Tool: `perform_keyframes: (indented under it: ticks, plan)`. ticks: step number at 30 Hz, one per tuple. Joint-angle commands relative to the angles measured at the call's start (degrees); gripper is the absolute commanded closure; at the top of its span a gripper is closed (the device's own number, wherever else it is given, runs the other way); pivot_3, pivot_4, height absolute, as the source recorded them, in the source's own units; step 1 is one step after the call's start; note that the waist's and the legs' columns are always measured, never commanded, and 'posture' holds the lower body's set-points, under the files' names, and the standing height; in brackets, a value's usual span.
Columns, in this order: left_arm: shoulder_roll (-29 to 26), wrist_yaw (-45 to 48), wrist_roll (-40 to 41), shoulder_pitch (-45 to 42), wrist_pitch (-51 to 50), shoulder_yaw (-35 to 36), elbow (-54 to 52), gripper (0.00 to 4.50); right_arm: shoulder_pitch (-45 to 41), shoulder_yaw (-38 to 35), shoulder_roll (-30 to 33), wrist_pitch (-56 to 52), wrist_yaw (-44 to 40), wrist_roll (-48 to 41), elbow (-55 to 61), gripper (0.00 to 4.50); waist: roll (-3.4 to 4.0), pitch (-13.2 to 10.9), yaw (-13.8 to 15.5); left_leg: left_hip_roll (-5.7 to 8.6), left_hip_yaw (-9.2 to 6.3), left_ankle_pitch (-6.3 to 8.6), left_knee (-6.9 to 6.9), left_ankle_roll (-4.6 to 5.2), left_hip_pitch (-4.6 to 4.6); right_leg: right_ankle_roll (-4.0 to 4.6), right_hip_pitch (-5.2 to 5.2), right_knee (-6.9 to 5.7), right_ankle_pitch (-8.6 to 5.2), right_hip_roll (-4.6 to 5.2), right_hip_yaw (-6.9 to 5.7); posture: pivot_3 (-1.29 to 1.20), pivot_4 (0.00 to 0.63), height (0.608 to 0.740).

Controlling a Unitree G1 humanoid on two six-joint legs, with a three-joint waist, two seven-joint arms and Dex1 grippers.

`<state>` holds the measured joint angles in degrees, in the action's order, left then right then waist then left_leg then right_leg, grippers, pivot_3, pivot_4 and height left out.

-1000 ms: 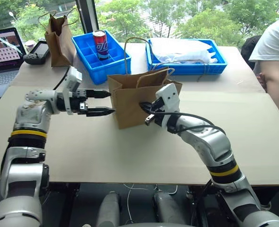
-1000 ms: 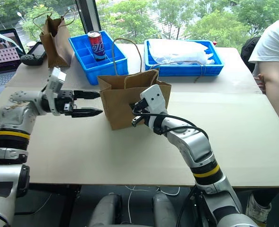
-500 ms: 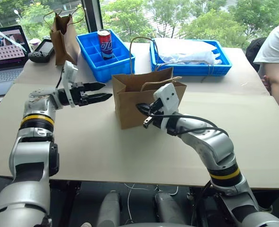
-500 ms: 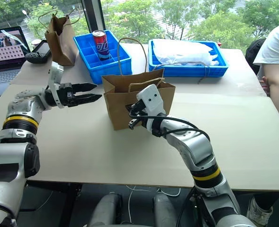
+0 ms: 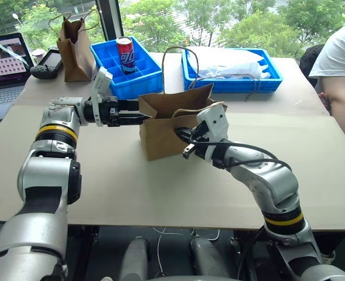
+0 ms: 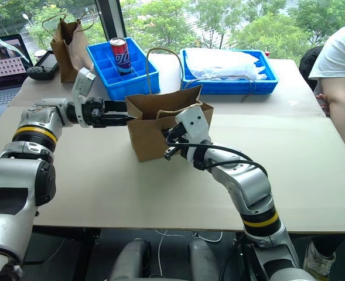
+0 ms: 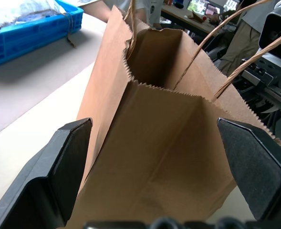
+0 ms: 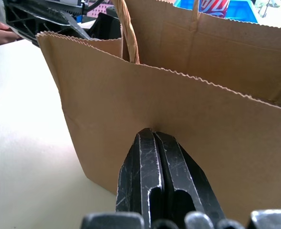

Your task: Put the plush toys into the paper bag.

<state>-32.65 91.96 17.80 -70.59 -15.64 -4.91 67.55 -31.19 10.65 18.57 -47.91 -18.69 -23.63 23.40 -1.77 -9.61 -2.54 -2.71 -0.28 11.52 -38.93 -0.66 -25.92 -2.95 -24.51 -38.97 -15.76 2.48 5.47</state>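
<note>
The paper bag (image 5: 171,126) stands open and upright in the middle of the table, its rope handles (image 5: 172,55) up. My left gripper (image 5: 138,111) is open and level at the bag's left end. In the left wrist view its two fingers (image 7: 71,148) stand one on each side of that narrow end wall. My right gripper (image 8: 150,136) is shut, with its tips against the bag's front wall and nothing between them. The plush toys are out of view; I cannot see the bottom of the bag.
A darker, narrower bag (image 5: 72,47) stands at the back left beside a laptop (image 5: 5,64) and a black controller (image 5: 45,64). Behind the bag are a blue crate (image 5: 131,73) with a red can (image 5: 124,54) and a blue tray (image 5: 231,82) holding white plastic. A person (image 5: 339,70) sits at the right.
My left gripper has moved right to the bag, still open, and now straddles its left end. The right gripper has stayed shut against the front wall.
</note>
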Motion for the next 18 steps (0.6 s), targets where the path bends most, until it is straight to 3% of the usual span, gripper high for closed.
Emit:
perform_keyframes:
  ticks: [1, 18]
  plan:
    - [-1.5, 0.5, 4.4, 1.3, -1.7, -3.8, -4.3, 0.0, -1.2, -1.1, -0.9, 2.2, -0.5, 1.0, -0.9, 4.46, 0.0, 0.0, 0.0, 0.0, 0.0, 0.0, 0.0, 0.0, 0.0, 0.0, 0.0, 0.0, 0.0, 0.0, 0.0, 0.0, 0.15, 0.698]
    - [-10.9, 0.5, 22.7, 6.7, -8.8, -19.2, -18.9, 0.0, -4.3, -1.5, -4.6, 7.8, -4.3, 3.3, -12.0, 4.46, 0.0, 0.0, 0.0, -0.01, -0.01, 0.0, 0.0, 0.0, 0.0, 0.0, 0.0, -0.01, 0.0, 0.0, 0.0, 0.0, 0.15, 0.698]
